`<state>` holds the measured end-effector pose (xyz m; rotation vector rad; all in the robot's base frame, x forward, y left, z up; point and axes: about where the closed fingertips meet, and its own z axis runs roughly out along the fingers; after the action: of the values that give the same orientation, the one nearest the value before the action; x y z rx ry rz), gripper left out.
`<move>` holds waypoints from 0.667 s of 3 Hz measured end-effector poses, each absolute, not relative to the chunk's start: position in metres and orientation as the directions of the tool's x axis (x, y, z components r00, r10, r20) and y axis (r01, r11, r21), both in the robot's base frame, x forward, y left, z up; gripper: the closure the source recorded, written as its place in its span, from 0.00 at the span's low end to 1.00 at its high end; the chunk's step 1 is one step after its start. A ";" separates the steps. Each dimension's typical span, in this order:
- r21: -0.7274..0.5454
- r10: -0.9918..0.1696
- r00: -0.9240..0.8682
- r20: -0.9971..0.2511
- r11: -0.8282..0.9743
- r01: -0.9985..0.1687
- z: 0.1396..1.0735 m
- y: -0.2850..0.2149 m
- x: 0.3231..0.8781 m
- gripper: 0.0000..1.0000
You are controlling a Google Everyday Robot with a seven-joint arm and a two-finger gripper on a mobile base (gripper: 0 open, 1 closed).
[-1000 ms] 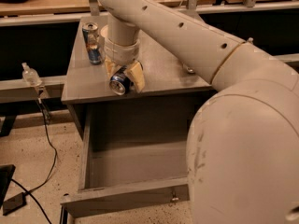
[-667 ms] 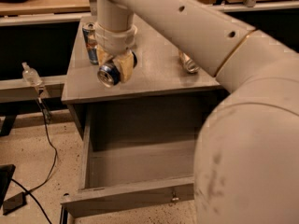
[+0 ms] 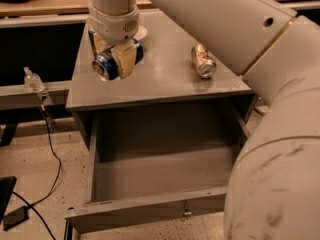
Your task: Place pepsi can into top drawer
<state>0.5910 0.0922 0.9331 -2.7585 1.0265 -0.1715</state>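
The pepsi can (image 3: 102,68) lies on its side in the gripper (image 3: 114,59), silver end turned toward the front. The gripper's fingers are closed on the can's body, one tan pad (image 3: 125,60) across its near side. It hangs over the left part of the table (image 3: 165,81), behind the front edge. Below, the top drawer (image 3: 160,174) stands pulled out, its inside bare grey, with a small knob (image 3: 186,212) on the front panel. A gold can (image 3: 203,60) lies on its side on the table's right part, well apart from the gripper. The pale arm (image 3: 225,29) crosses the upper right. A dark cable (image 3: 50,149) trails over the floor at the left.
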 end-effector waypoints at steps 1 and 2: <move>-0.234 -0.658 0.752 0.041 -0.738 -0.633 0.933 0.096 0.594 1.00; -0.203 -0.703 0.711 -0.010 -0.695 -0.690 0.930 0.084 0.574 1.00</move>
<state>0.5741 0.0839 0.9303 -2.7259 1.1212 -0.1017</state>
